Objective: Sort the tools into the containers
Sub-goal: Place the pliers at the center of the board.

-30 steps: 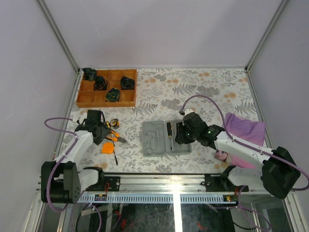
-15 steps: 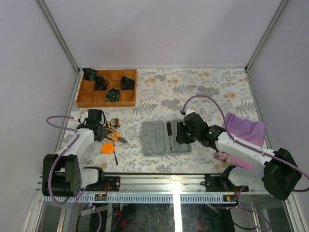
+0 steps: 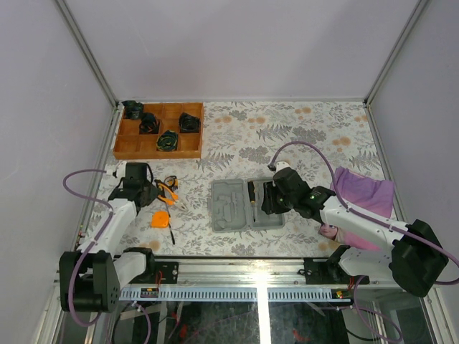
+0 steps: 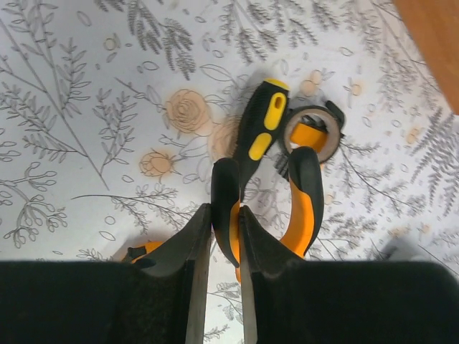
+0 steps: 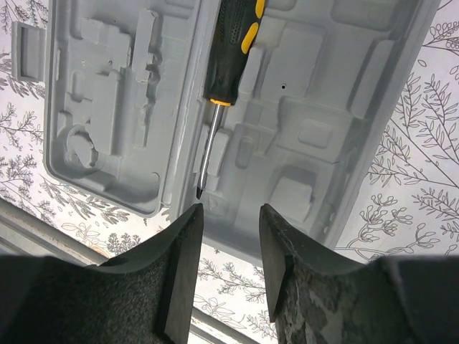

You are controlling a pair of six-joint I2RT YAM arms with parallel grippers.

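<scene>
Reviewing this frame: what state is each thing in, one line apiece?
grey case: open, lying flat.
screwdriver: lying inside the grey case.
pliers: outside the grey case, one handle gripped.
tape measure: outside the grey case, not touched.
left pincer: shut on a handle of the pliers.
right pincer: open, empty, over the grey case.

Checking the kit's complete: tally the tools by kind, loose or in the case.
Pliers: 1
Screwdrivers: 2
Orange tape measure: 1
Small ring by the pliers: 1
Total: 5
</scene>
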